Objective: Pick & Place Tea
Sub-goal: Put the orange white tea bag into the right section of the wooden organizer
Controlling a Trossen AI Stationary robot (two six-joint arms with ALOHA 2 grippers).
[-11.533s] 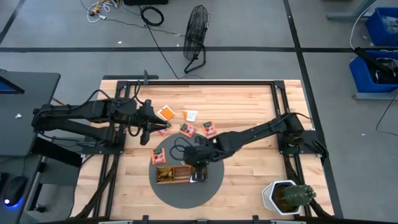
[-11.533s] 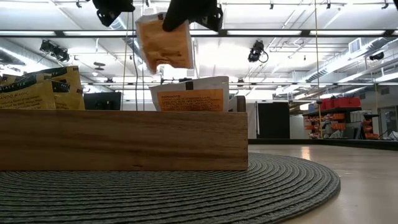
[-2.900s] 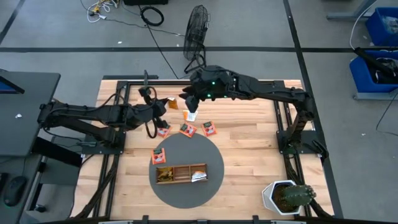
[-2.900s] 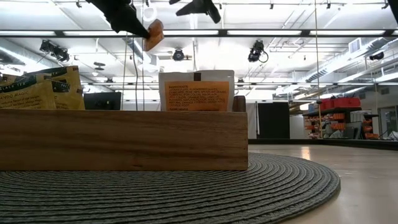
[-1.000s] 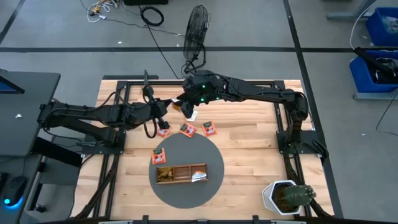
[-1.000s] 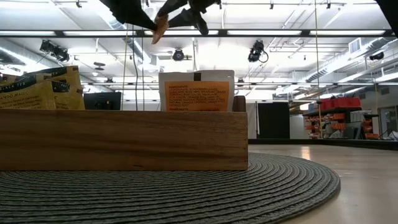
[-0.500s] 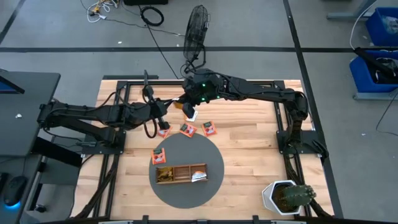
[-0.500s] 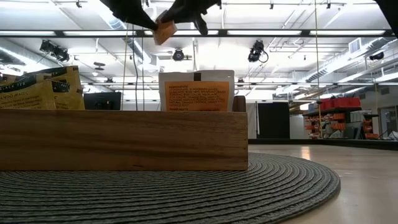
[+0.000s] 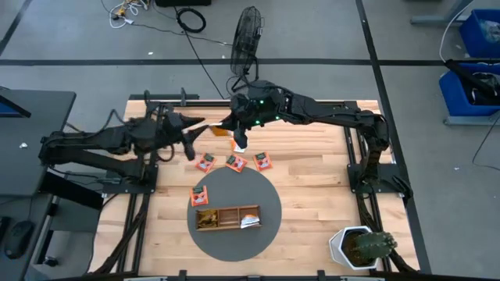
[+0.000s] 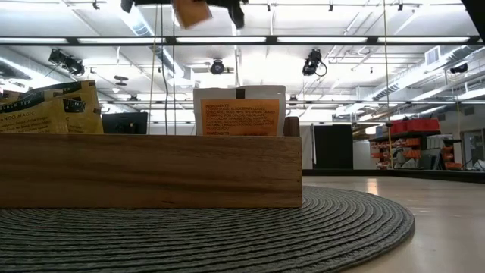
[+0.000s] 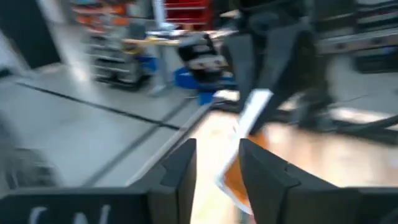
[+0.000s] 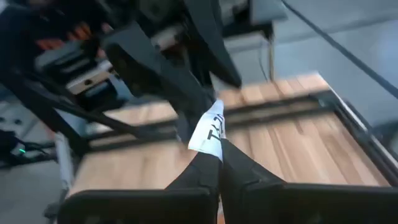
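Room: grey floor with a fan (image 9: 247, 37) and cables beyond my wooden surface (image 9: 312, 164); a potted cactus (image 9: 361, 247) sits at the near right corner.
Mat: round and grey (image 9: 234, 215), carrying a wooden tray (image 9: 226, 218) with sachets standing in its left and right compartments.
Held sachet: orange (image 9: 222, 129), up in the air over the far part of the surface, between my two pincers.
Its pose: in the right wrist view it stands edge-on, white end (image 12: 210, 131) poking up from between my fingers; long axis runs out along them.
Right pincer (image 9: 229, 127): shut tight on that sachet.
Left pincer (image 9: 192, 130): fingers parted a little, just beside the sachet; whether they touch it I cannot tell.
Loose sachets: three red-orange ones (image 9: 233, 162) flat in a row just beyond the mat, a white one (image 9: 240, 145) under my right arm.
Low view only: the sachet (image 10: 191, 12) hangs high above the tray (image 10: 151, 171), its flat orange face showing.
Left wrist view only: the sachet (image 11: 242, 149) slants just past my fingertips, blurred.
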